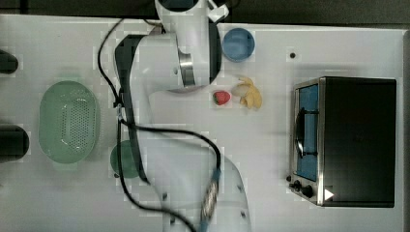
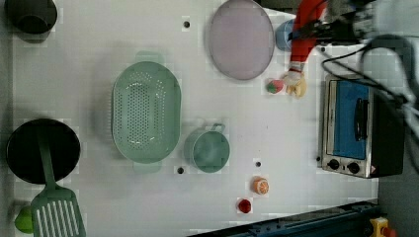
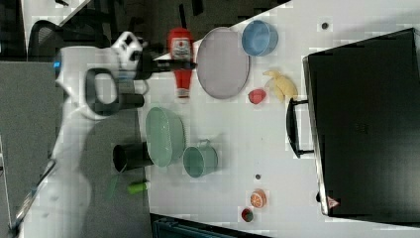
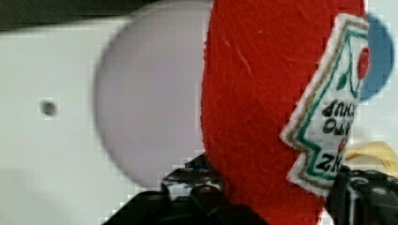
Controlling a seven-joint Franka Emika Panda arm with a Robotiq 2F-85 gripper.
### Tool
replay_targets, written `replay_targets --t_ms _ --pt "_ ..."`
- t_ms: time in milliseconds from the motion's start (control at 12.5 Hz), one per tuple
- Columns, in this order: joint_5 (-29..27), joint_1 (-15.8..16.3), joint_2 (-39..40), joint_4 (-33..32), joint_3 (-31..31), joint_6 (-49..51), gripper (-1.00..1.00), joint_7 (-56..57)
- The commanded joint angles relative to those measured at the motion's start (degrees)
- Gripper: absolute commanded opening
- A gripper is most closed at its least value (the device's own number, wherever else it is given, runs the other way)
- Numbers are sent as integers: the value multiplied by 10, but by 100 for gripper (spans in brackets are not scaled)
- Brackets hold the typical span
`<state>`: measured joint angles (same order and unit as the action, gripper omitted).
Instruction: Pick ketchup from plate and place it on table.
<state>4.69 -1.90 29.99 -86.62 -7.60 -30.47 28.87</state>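
Wrist view, nearest first: the black gripper has a finger on either side of the ketchup, closed on its red felt body, the white label turned sideways. Behind the bottle lie the pale mauve plate, bare, and a slice of the blue bowl, both resting on the white bench.

In the right view the ketchup hangs in the gripper, pale tip pointing down, lifted clear and seen just off the plate toward the right view's left. The blue bowl sits just beside the plate, with the strawberry and a banana near the plate's rim.

In the left view the ketchup is beside the plate, over by the blue bowl, its tip near the banana. Farther off stand a green colander, a small green pot and a toaster oven.
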Motion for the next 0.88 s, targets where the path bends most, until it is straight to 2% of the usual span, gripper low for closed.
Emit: replay_targets --t_ms 80,320,560,880 --pt "-40 -46 -79 -64 0 0 19 7" --pt "-41 -68 -158 -168 3 -2 19 7" --pt "-41 -72 -230 -286 13 -30 19 7" --pt "-41 -72 -262 -422 16 -108 19 7"
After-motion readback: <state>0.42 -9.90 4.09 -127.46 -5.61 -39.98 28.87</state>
